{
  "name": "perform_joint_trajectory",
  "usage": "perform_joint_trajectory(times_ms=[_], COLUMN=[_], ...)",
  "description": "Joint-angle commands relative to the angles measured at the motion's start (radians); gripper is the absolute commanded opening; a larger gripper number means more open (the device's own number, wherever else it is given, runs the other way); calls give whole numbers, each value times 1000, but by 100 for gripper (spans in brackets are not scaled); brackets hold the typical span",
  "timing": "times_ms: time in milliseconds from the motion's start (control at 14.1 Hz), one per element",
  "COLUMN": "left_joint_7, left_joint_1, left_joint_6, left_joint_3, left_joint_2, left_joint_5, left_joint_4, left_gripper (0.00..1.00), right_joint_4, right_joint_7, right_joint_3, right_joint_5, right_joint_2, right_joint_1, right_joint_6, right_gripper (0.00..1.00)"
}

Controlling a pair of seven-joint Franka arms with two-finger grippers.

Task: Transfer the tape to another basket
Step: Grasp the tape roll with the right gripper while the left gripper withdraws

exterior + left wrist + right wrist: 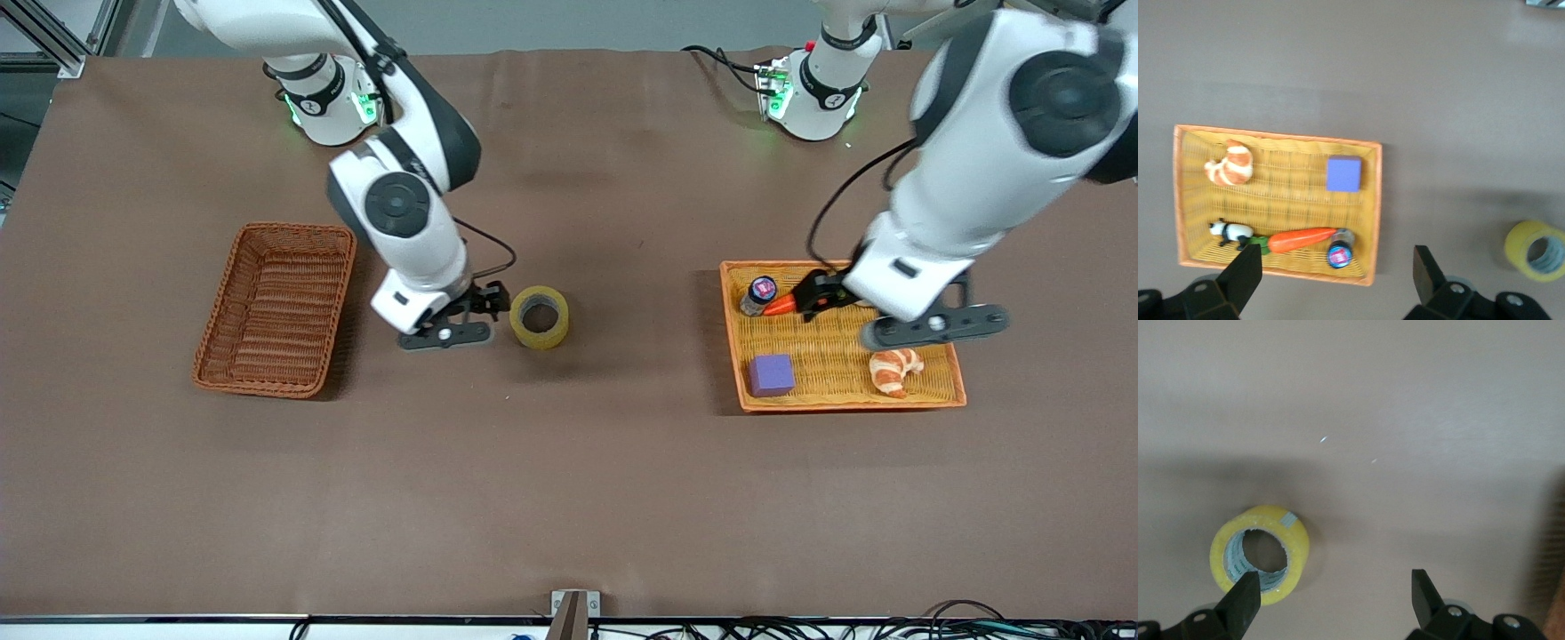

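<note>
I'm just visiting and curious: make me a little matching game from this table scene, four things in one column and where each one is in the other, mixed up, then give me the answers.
Things
1. tape
2. purple cube
3. left gripper
4. dark wicker basket

Places
A. toward the right arm's end of the table, with nothing in it
B. on the bare tablecloth, beside the open right gripper
C. open, over the yellow basket
D. in the yellow basket, at the corner nearest the front camera and the tape

Pairs: 1-B, 2-D, 3-C, 4-A
</note>
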Motion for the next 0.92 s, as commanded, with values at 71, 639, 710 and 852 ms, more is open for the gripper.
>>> perform_joint_trajectory(times_ms=[71, 639, 710, 852], left_joint_7=[163, 303, 303, 300], left_joint_1=[16, 2, -24, -30], left_joint_6=[49, 166, 166, 166], left_joint_3=[87, 190, 213, 239], left_joint_2=[-198, -357, -355, -346], left_joint_5=[-96, -125, -125, -125], left_joint_4=[-208, -388, -388, -386], left_gripper=[100, 100, 100, 100], right_joint_4=[-3, -102, -102, -102], right_joint_7=[55, 84, 83, 84], right_joint_3=[1, 1, 1, 1], right_joint_5=[-82, -199, -200, -226], right_joint_2=[77, 124, 128, 153], right_joint_1=[18, 78, 78, 89], right_joint_6=[99, 226, 236, 243], right_gripper=[100, 100, 100, 100])
